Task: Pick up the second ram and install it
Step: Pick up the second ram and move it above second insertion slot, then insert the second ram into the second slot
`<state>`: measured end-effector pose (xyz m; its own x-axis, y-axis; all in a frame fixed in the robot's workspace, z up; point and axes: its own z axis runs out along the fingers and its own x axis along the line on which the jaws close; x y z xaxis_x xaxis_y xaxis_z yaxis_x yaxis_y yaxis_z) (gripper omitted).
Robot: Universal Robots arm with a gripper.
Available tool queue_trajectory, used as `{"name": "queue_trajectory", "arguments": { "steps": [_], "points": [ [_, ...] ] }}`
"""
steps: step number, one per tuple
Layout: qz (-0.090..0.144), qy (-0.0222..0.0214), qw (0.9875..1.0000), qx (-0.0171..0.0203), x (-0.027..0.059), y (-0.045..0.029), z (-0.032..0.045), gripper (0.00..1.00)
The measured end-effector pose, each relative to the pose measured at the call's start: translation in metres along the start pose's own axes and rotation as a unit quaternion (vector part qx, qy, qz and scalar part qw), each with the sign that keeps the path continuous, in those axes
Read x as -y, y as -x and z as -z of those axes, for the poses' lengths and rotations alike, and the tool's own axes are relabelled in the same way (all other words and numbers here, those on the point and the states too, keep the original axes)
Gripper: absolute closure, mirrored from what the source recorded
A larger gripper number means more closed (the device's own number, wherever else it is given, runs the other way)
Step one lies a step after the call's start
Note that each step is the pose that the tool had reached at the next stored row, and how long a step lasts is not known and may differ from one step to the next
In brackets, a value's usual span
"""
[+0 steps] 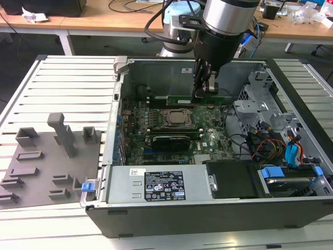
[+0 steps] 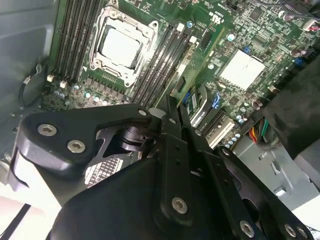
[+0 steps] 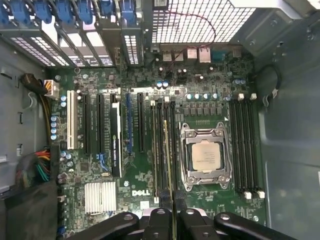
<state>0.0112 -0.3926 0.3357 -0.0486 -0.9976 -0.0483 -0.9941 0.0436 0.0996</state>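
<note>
The second ram (image 1: 177, 98) is held by the claw (image 1: 202, 92), whose fingers are clamped on the stick so that it is carried edge down inside the open computer case (image 1: 208, 213). In the exterior view it is seen as a thin green strip raised over the motherboard, with the processor socket (image 1: 174, 117) just below it. In the first wrist view the stick is seen edge-on, lined along the bank of black memory slots (image 3: 159, 150) just beside the socket, on its near side. Whether the lower edge is already touching a slot cannot be told.

The step in hand is judged to be the seating of the stick. For this to be done well, the stick should be kept upright and parallel to the chosen slot. Its contacts should be centred over the groove and not over the ridge between two slots. The end latches are best confirmed open. Pressure should be applied straight down and evenly, so that neither end is driven in first. Sideways force is to be avoided, since the thin board could be bent.

The gray fixture blocks (image 1: 57, 151) stand on the counter (image 1: 67, 78), well apart at the exterior view's left.
</note>
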Motion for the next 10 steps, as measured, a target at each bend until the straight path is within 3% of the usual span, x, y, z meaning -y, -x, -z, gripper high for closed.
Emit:
{"name": "queue_trajectory", "arguments": {
  "steps": [10],
  "points": [
    [0.000, 0.0000, 1.0000, 0.0000, 0.0000, 0.0000, -0.0003, 0.86]
  ]
}}
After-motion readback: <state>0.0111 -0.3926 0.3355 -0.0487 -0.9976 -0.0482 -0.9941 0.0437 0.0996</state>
